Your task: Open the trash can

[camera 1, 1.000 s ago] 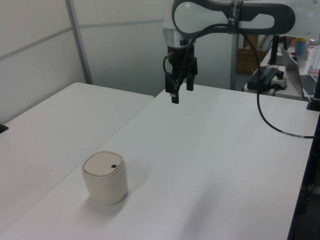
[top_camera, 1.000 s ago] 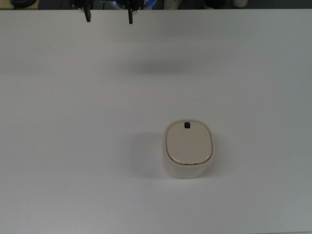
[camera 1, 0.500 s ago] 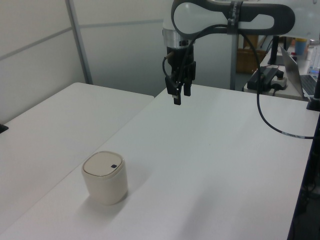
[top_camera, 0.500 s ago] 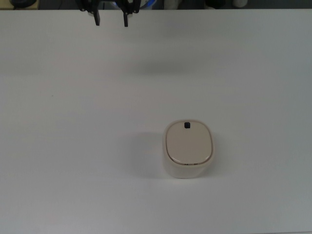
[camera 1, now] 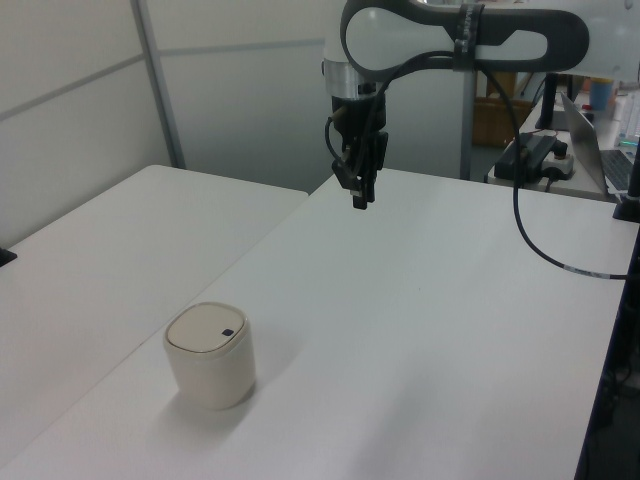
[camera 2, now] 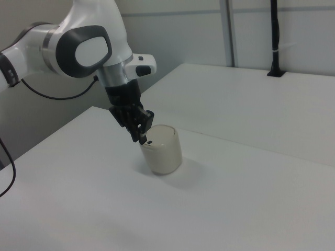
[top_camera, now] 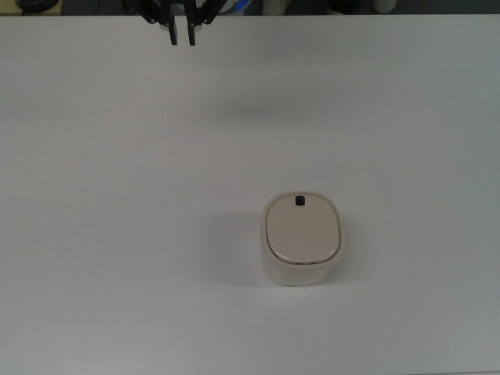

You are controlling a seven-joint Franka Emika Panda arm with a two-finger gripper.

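White table point(top_camera: 117, 234); jaws nearly closed, holding nothing.

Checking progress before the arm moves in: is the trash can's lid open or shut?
Shut. The beige lid lies flat on the trash can, black button showing on top; the gripper is far off.

- The Panda arm point(camera 1: 450, 35) reaches in from the left view's upper right, its forearm roughly level.
- The gripper point(top_camera: 182, 37) points straight down, at the top view's upper edge.
- Its fingers point(camera 1: 359, 198) stand nearly together, a slim gap between.
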